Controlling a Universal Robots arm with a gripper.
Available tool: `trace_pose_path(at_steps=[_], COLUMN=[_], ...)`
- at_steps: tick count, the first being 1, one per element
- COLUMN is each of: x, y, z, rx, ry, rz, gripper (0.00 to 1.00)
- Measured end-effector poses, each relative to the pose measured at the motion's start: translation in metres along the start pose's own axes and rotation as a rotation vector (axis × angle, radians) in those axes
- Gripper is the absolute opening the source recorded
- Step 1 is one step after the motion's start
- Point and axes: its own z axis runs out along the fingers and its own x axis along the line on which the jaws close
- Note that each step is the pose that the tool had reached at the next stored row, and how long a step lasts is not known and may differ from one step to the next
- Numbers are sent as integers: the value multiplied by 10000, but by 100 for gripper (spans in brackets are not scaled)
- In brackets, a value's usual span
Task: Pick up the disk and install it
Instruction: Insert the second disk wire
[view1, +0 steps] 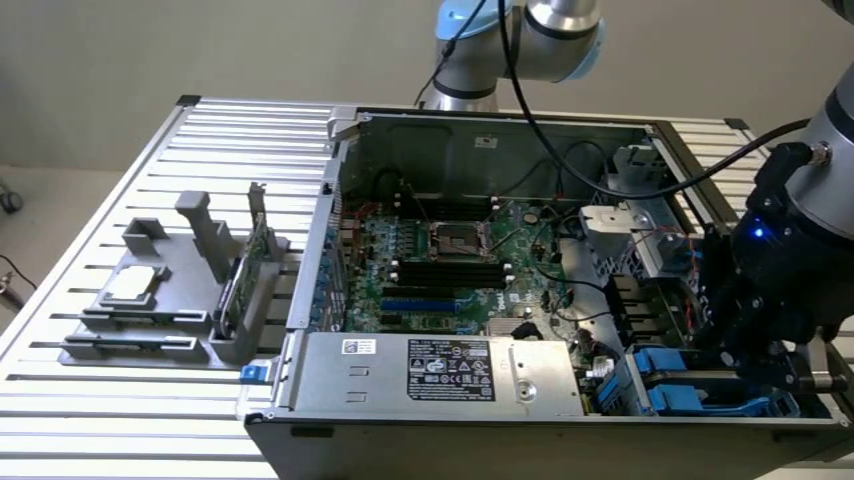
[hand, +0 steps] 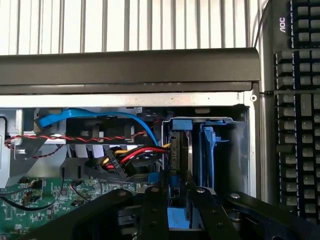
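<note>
1. One arm is what I am driving, and in the exterior view its black wrist and gripper (view1: 767, 365) reach down from the exterior view's right into the near right corner of the open computer case (view1: 467, 125).
2. My wrist view looks along the gripper (hand: 175, 202) straight into the drive cage (hand: 240, 150); its two dark fingers (hand: 154, 210) stand on either side of a blue piece of the disk.
3. I see the disk (hand: 181, 150) standing on edge in the cage, its thin side toward my camera, with its blue rails (hand: 207, 150) beside it and a blue cap at the far end.
4. Its long axis runs in line with the fingers, pointing from the gripper toward the case wall.
5. I see the fingers close against the disk's near end, but I cannot tell whether they are clamped on it or standing slightly apart.
6. In the exterior view I can make out blue rails (view1: 681, 385) in the bay just beside the gripper, next to the grey power supply (view1: 441, 370).
7. Red, yellow and black cables (hand: 132, 157) lie just beside the disk.
8. My wrist view also catches a keyboard (hand: 300, 100) outside the case.
</note>
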Motion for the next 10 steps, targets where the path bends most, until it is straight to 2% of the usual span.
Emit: trace_pose_path(at_steps=[4, 10], x=[-1, -2], y=[-7, -164], z=[-82, -136], rx=[16, 30], ry=[4, 5], rz=[0, -18], gripper=[25, 25])
